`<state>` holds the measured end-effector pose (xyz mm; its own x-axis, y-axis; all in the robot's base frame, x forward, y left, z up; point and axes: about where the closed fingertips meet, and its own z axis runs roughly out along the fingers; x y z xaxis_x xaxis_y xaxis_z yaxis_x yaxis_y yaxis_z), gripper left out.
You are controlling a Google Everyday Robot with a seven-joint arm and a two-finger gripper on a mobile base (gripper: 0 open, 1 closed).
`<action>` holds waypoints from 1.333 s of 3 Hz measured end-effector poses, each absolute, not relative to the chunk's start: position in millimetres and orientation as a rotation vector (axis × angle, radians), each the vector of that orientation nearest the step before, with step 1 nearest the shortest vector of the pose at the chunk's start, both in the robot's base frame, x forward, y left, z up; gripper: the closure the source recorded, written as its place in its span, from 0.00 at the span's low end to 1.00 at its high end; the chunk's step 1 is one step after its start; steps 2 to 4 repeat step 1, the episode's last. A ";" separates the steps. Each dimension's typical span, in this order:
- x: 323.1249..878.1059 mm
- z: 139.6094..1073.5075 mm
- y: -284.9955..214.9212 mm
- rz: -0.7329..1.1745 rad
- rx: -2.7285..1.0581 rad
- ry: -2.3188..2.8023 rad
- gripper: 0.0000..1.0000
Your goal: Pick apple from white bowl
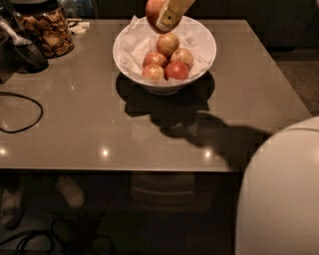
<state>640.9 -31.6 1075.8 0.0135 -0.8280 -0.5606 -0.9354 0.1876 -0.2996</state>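
1. The two-finger gripper (pixel 160 19), at the top edge of the view, is clamped on the large, round golden-red apple (pixel 153 9) (only 1 tan finger shows).
2. The apple hangs above the wide, glossy white paper-lined bowl (pixel 209 55), clear of the smaller apples (pixel 168 44) inside.
3. The pick looks nearly done. The next move calls for a steady hold while carrying the apple away.
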 end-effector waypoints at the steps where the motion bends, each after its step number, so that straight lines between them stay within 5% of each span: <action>1: 638.0 1080.6 -30.9 0.211 -1.652 1.817 1.00; 4: 638.0 1080.6 -30.9 0.211 -1.652 1.817 1.00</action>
